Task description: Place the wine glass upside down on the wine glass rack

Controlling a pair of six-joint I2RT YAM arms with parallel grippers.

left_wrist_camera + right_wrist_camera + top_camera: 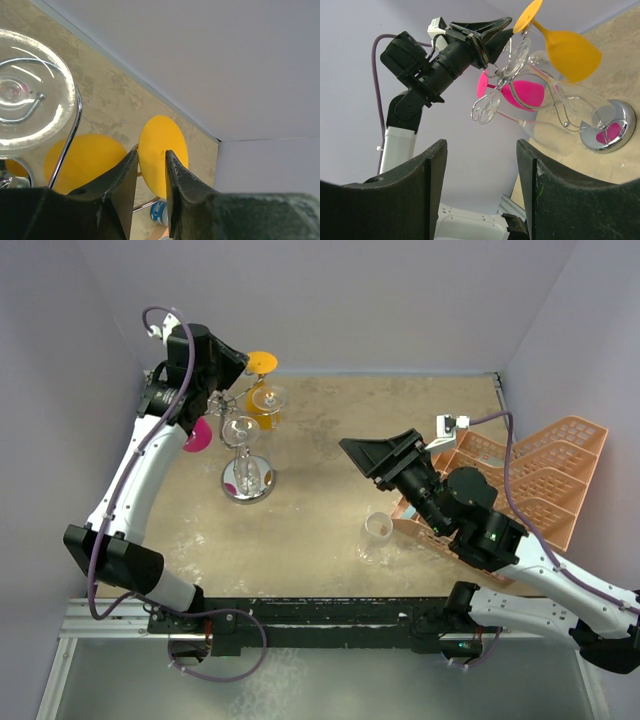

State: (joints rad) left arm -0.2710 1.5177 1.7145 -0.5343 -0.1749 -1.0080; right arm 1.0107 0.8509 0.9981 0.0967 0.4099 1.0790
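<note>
Tan table [330, 410], purple walls [400, 300]. On the shiny wine glass rack [255, 496] the yellow wine glass [265, 400] hangs upside down (foot on top). The left gripper [151, 156] sits by that foot, fingers a little apart. The right gripper [481, 150] is wide open, holding nothing, away from the rack.

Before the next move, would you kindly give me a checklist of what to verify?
1. Yellow glass hangs foot-up on the wine glass rack: ok.
2. Left pincer jaws parted, nothing clamped between them: ok.
3. Left pincer clear of the yellow glass's foot: cannot tell.
4. Right pincer open and empty: ok.
5. Clear glass waits on the table, nothing on it: ok.
</note>
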